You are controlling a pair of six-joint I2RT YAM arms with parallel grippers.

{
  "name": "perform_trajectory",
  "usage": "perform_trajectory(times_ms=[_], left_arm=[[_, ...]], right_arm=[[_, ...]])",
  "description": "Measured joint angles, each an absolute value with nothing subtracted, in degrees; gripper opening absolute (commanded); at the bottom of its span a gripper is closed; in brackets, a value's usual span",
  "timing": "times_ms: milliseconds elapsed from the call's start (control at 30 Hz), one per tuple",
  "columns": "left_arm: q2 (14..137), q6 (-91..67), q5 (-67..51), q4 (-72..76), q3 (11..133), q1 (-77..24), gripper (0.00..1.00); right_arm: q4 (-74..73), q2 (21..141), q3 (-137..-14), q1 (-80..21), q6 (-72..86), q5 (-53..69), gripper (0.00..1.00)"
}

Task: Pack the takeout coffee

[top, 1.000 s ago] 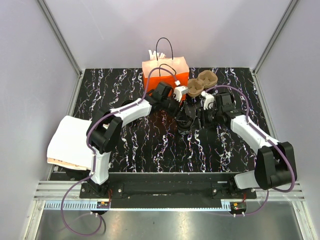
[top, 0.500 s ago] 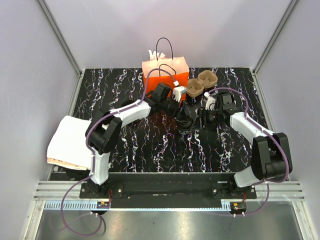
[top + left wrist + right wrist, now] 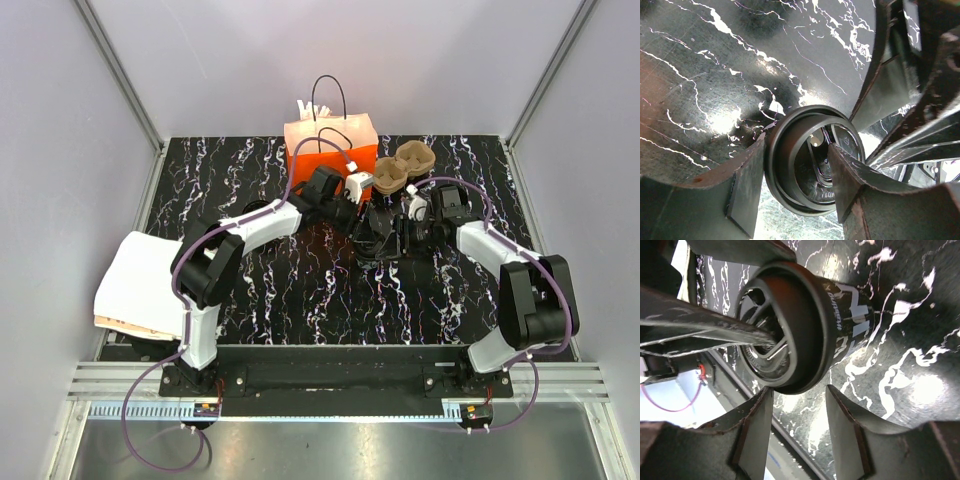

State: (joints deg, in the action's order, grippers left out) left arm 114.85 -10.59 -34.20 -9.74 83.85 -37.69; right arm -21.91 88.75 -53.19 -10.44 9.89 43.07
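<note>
The takeout coffee (image 3: 799, 165) is a small black cup with a black lid and white print on its side (image 3: 842, 315). My left gripper (image 3: 795, 182) is closed on its rim, one finger on the outer wall and the other across the lid's recess. The cup looks tilted over the marbled table. My right gripper (image 3: 799, 407) is open, and its fingertips are just short of the cup's lid edge. In the top view both grippers, left (image 3: 366, 224) and right (image 3: 403, 232), meet at the cup (image 3: 384, 234) in front of the orange paper bag (image 3: 331, 146).
Brown cardboard cup carriers (image 3: 402, 164) lie right of the bag, just behind the grippers. A white and tan stack of flat paper (image 3: 140, 285) lies at the table's left edge. Grey walls enclose the black marbled table (image 3: 300, 290).
My right gripper has turned a little. My left gripper has stayed still and holds the cup.
</note>
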Motion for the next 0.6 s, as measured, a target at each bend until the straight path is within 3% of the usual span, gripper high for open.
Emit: perform_trajectory(times_ms=[600], left_arm=[[114.8,-10.6,-33.1,-9.4,83.8,-37.6,0.53]], right_arm=[[-20.9,90.4,-53.2,-10.4,13.8,42.7,0.50]])
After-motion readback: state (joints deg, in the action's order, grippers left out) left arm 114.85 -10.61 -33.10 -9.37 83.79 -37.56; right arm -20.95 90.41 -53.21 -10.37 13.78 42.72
